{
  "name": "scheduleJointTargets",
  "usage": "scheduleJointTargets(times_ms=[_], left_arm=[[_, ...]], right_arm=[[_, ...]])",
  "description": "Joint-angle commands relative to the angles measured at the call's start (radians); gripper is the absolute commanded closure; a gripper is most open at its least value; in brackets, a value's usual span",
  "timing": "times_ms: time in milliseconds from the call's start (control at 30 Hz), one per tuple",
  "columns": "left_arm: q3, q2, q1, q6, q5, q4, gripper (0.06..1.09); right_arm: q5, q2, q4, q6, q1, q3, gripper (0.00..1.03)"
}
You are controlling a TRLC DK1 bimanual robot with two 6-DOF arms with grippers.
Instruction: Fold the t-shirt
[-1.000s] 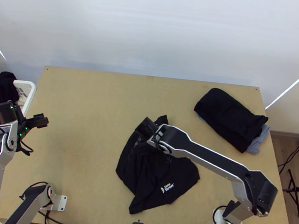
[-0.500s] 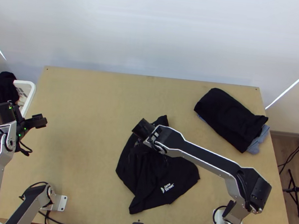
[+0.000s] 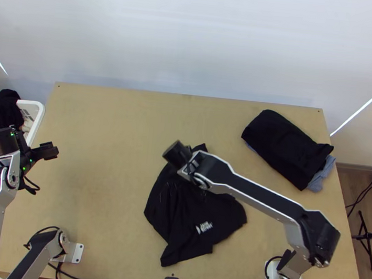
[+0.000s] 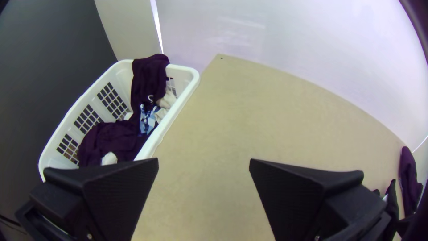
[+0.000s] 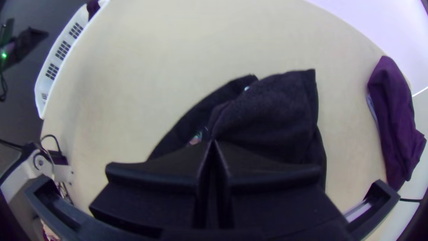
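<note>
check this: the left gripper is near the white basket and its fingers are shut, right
Not quite: the fingers are open, spread wide apart in the left wrist view. The left gripper is indeed near the white basket.

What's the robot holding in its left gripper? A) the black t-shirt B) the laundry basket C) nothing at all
C: the left gripper has its two fingers wide apart, with bare table showing between them.
</note>
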Motion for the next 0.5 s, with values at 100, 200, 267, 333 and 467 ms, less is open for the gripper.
scheduleJointTargets(times_ms=[100, 200, 267, 333, 467], left_arm=[[-0.003, -0.007, -0.014, -0.014, 0.000, -0.001, 0.10], [-0.003, -0.022, -0.061, -0.020, 0.000, -0.007, 0.10], [-0.003, -0.033, -0.100, -0.020, 0.000, -0.015, 0.10], [-0.003, -0.042, -0.141, -0.020, 0.000, -0.024, 0.10], [-0.001, -0.074, -0.264, -0.033, 0.009, -0.055, 0.10]], right_arm=[[0.004, -0.066, 0.141, -0.056, -0.043, 0.250, 1.00], [0.004, -0.064, 0.282, -0.087, -0.125, 0.279, 1.00], [0.004, -0.054, 0.334, -0.088, -0.188, 0.312, 1.00], [0.004, -0.029, 0.354, -0.093, -0.257, 0.365, 1.00], [0.003, 0.015, 0.385, -0.095, -0.376, 0.473, 1.00]])
